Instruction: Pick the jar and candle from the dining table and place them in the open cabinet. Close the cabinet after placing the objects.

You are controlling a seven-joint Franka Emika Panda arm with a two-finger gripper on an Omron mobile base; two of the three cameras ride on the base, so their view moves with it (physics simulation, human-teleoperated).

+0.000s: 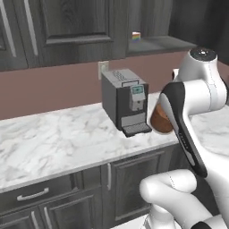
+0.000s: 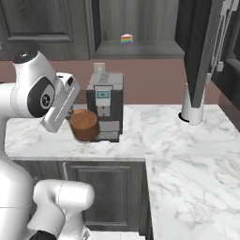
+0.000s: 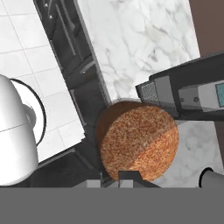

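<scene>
At the far left of your left base view, dark lower drawers (image 1: 33,195) with silver bar handles sit beneath a white marble counter (image 1: 58,138). Moving right along that counter, you have a dark grey coffee machine (image 1: 126,100) standing against the brown wall. Just right of the machine, your gripper (image 2: 76,123) is clenched on the jar (image 1: 159,120), holding it in the air at the machine's front edge, above the counter's rim. The hand view shows the jar's brown filling (image 3: 139,146) directly ahead of the fingertips, beside the machine's drip tray. Above and behind the machine, the open cabinet (image 2: 136,49) shows a shelf bearing a small rainbow-striped item (image 2: 126,39). Further right in your right base view, the cabinet's door (image 2: 200,51) stands swung outward, and a white cylindrical object (image 2: 193,108) stands on the counter below it.
</scene>
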